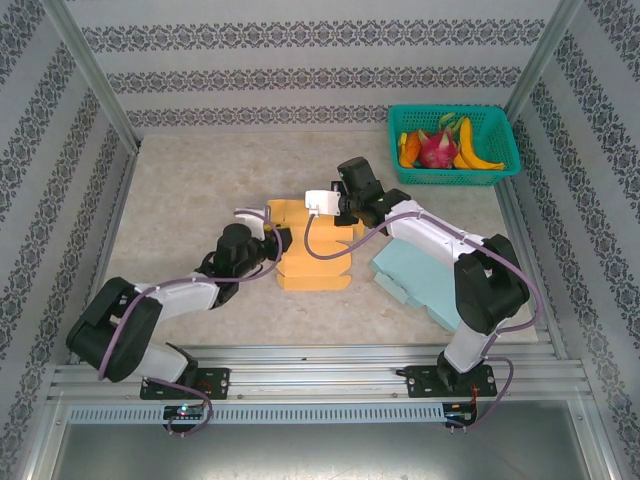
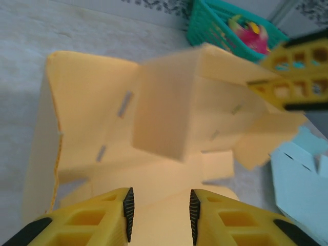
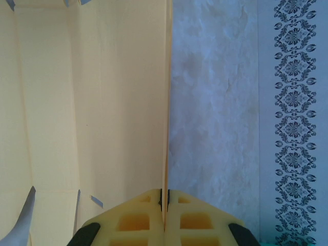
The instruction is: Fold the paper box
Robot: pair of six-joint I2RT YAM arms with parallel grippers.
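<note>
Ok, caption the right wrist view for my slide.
Right claw pinching an upright wall of the yellow paper box, tabletop beside.

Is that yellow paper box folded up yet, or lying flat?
Partly folded: the yellow box has walls standing, but its flaps hang loose.

Damask-striped wallpaper walls [image 1: 300, 60] around a mottled beige tabletop [image 1: 200, 170], aluminium frame posts [image 1: 92, 70]

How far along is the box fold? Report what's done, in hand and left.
Done: the yellow box is partly raised, with some sides standing. In hand: the right fingers pinch the edge of one wall, and the left fingers stand partly open over a near flap. Left: the other flaps splay out untucked and the top is open.
</note>
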